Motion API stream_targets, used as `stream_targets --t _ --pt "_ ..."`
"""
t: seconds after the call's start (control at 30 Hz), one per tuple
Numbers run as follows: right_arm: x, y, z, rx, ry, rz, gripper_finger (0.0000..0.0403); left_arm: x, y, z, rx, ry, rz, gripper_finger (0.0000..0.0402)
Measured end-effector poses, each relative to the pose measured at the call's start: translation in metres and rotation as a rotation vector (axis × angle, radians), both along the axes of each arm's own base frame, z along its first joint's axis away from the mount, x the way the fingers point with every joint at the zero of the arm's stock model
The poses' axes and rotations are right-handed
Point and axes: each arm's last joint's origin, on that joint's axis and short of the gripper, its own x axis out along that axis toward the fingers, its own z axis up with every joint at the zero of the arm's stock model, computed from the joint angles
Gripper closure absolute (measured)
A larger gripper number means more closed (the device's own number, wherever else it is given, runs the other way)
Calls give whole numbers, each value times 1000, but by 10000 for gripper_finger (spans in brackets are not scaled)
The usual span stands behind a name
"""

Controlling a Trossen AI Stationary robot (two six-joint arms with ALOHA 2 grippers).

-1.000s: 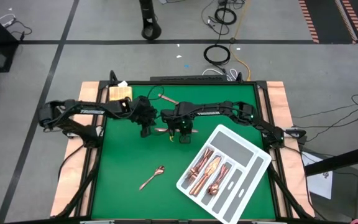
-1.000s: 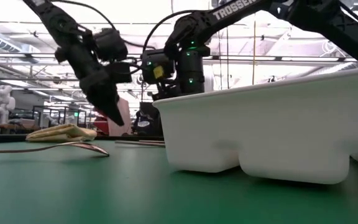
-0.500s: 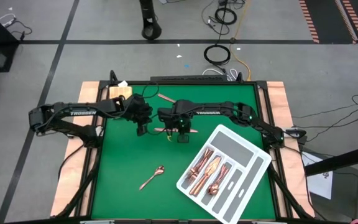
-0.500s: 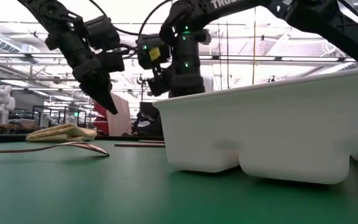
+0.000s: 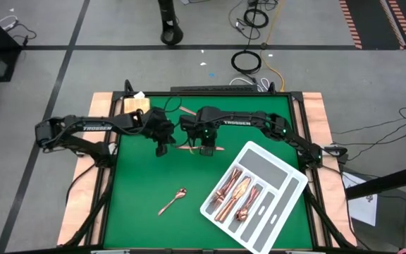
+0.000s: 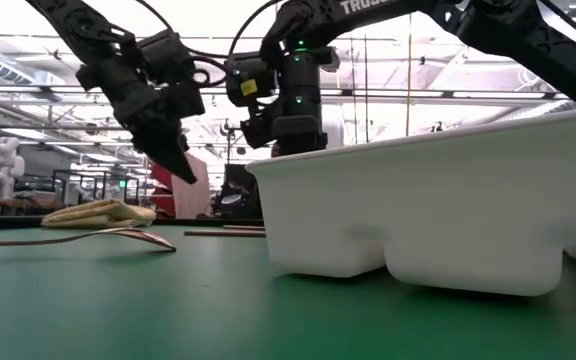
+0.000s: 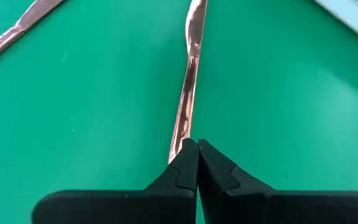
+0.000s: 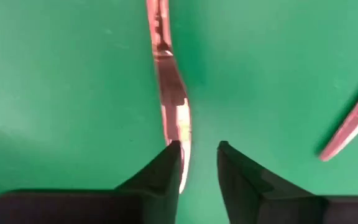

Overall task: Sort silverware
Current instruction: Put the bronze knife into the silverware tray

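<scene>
Right gripper (image 8: pixel 197 155) hovers with fingers parted over a copper utensil (image 8: pixel 169 93) lying flat on the tabletop, just beside one fingertip. Left gripper (image 7: pixel 197 155), fingers shut and empty, sits at its handle end. Pick-up step: next, straddle it and close.

We see thin, shiny copper-coloured silverware in three places. One spoon (image 5: pixel 173 201) lies flat and alone on the green mat, set diagonally, well apart from the rest. Two pieces lie flat near the mat's far edge: a knife at a slant, and a long utensil (image 5: pixel 199 147) lying crosswise. Several more pieces (image 5: pixel 235 195) lie side by side, lengthwise, in the compartments of the tray.
</scene>
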Motion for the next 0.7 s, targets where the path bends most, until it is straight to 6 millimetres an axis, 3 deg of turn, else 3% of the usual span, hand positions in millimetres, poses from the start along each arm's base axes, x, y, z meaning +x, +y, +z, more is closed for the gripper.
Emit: stream_targets --t 0.2,0.7 --pt "-3 -2 0 -2 27 -7 280 12 4 -19 6 31 -25 399" --pt "-5 -1 1 3 44 24 286 26 2 -49 -12 93 -58 401"
